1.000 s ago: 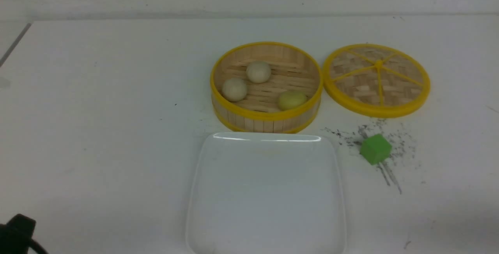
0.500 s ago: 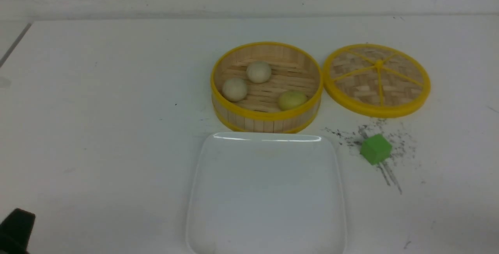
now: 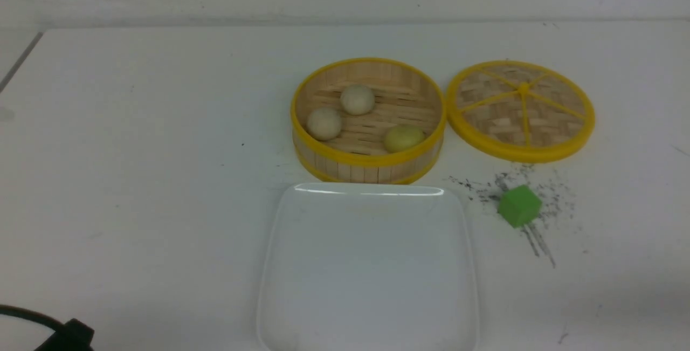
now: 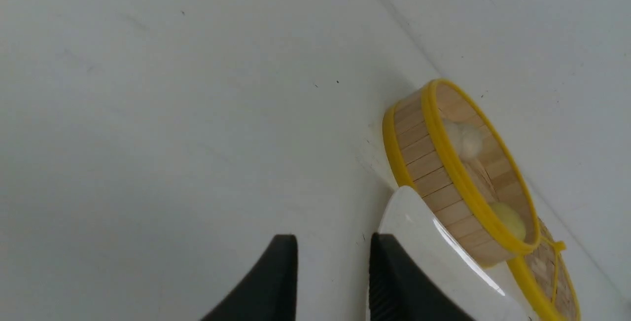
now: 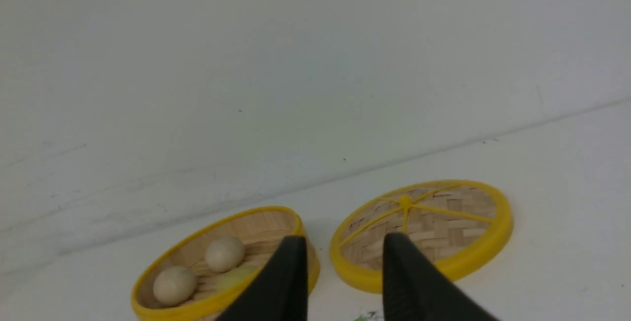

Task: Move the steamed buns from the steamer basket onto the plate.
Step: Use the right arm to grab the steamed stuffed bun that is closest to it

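Three steamed buns lie in the steamer basket [image 3: 368, 165]: two off-white ones [image 3: 324, 123] [image 3: 357, 100] and a pale yellow one [image 3: 404, 138]. The white plate [image 3: 368, 265] lies bare just in front of the basket. My left gripper [image 4: 333, 244] is open and holds nothing. It hovers well to the left of the plate, short of the basket [image 4: 429, 163]. My right gripper [image 5: 345, 244] is open too, with nothing between its fingers. It sits back from the basket [image 5: 261, 222] and the buns [image 5: 224, 254]. Only a black piece of the left arm [image 3: 73, 335] shows in the front view.
The flat woven lid [image 3: 521, 108] with yellow spokes lies right of the basket. A green cube [image 3: 519, 206] sits on dark scuff marks in front of the lid. The table's back edge meets a white wall.
The black part of my left arm at the lower left corner has shifted right and sunk lower in the front view. The buns, basket and plate have not moved.
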You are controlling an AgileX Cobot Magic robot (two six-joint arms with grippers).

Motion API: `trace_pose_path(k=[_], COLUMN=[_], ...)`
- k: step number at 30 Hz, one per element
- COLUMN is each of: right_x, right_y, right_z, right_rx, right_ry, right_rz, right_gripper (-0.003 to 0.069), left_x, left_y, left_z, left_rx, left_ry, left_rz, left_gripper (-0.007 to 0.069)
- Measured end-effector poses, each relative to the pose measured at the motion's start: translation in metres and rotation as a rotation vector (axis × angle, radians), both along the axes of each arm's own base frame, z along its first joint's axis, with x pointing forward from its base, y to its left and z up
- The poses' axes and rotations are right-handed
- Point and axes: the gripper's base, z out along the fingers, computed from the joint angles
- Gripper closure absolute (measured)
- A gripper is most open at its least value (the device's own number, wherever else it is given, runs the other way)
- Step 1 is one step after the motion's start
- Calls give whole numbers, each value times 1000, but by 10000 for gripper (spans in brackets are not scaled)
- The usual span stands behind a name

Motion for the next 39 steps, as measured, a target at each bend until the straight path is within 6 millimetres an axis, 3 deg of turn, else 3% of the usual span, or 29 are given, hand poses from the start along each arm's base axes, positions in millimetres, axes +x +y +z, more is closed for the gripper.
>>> trace_pose_path(k=[8,15,25,29,34,39], right_x=[1,10,14,22,34,46], right_y=[15,25,26,27,30,36], right_z=[3,23,75,86,102,117], right_rx=[-141,-269,-253,-248,-247,-253], right_ry=[6,142,53,67,86,99], right_rz=[145,251,244,249,266,322], right_gripper=[419,419,419,419,419,419], left_x=[-1,0,-1,-2,-5,19], left_y=[-5,-8,-17,-20,-25,-24], left_z=[-1,9,17,21,66,104], left_rx=[121,230,235,237,291,394], left_ry=[-7,-130,-241,-274,-359,-251], left_rz=[-80,-131,-225,-257,-299,-365], left_gripper=[384,384,384,384,384,384])
